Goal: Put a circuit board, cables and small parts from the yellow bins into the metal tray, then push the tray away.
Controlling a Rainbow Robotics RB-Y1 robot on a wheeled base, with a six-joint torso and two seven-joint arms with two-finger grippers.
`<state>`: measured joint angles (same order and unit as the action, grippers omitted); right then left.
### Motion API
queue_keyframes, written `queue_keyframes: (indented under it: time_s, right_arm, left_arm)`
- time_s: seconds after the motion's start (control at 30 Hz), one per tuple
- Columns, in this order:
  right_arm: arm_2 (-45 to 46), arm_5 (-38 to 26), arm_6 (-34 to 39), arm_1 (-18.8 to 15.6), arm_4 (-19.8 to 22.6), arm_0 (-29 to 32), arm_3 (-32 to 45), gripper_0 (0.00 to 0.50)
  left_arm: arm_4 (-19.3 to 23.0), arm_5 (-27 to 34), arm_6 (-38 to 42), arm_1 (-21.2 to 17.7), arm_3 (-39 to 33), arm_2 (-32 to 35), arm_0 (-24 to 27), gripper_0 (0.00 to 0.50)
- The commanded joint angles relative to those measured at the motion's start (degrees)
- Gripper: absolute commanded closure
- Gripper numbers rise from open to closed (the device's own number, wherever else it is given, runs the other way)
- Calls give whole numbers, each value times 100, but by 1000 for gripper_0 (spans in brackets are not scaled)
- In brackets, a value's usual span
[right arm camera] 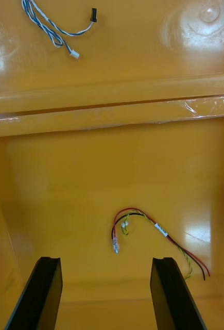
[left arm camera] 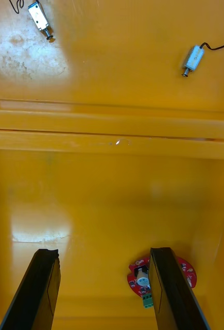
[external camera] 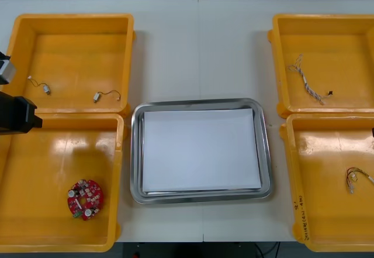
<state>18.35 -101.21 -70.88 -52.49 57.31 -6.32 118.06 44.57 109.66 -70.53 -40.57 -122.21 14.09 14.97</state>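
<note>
From the front, the light table (external camera: 198, 53) carries four yellow bins (external camera: 70, 18), two a side, with the metal tray (external camera: 135, 152), white inside, between them and dark floor beyond the far edge. The wrist views add the fingers. The left gripper (left arm camera: 102, 252) hangs spread over the near left bin, the round red circuit board (left arm camera: 138, 278) partly behind one finger and small metal parts (left arm camera: 193, 58) past the wall. The right gripper (right arm camera: 105, 260), likewise spread and empty, hangs over the near right bin, the red and yellow cable (right arm camera: 128, 210) beyond its fingers and the blue and white cable (right arm camera: 49, 32) in the far bin.
</note>
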Motion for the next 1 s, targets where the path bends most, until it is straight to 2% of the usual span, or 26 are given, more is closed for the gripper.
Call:
queue_keyframes:
  time_s: [0.03,1.0]
  right_arm:
    - [195,-39,-145,-244,35,-150,50,0]
    - [195,-39,-145,-244,35,-150,50,0]
  left_arm:
    - [43,34,-136,23,-189,164,-74,0]
    - [43,34,-136,23,-189,164,-74,0]
